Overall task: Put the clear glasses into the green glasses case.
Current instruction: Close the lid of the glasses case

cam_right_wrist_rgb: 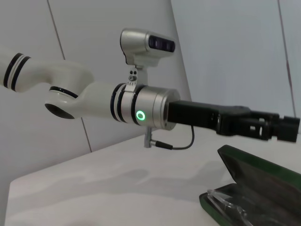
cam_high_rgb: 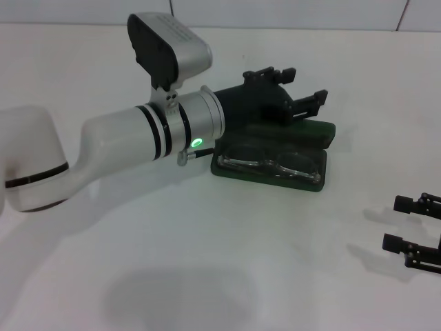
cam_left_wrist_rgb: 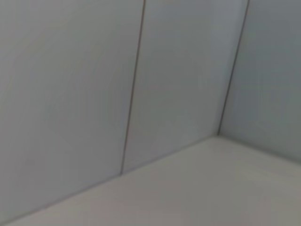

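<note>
Clear glasses [cam_high_rgb: 269, 164] lying inside the green case [cam_high_rgb: 272, 176], just right of the middle of the head view. Case open, lid [cam_high_rgb: 313, 131] tipped up at the back edge. Glasses flat in the lower half, lens side toward the bottom of the frame.

Left gripper [cam_high_rgb: 289, 88] hanging above the lid, in the upper middle of the head view. Jaws wide apart, holding nothing. Glasses below the jaws and a little nearer the bottom of the frame, not touching them. Big white left arm [cam_high_rgb: 124, 138] reaching in from the left edge, with a small green light [cam_high_rgb: 197, 143] glowing on its wrist.

In the right wrist view, the same gripper [cam_right_wrist_rgb: 277, 128] stretched out at the right edge, above the case lid [cam_right_wrist_rgb: 263, 172], with a gap between them. Glasses [cam_right_wrist_rgb: 230, 205] seen in the lower right corner, resting in the case.

Right gripper [cam_high_rgb: 417, 224] low at the right edge of the head view, well apart from the case. Two black fingers [cam_high_rgb: 413, 204] spread wide, empty.

White table [cam_high_rgb: 207, 262] under everything. Left wrist view showing only grey wall panels [cam_left_wrist_rgb: 70, 94] and table.
</note>
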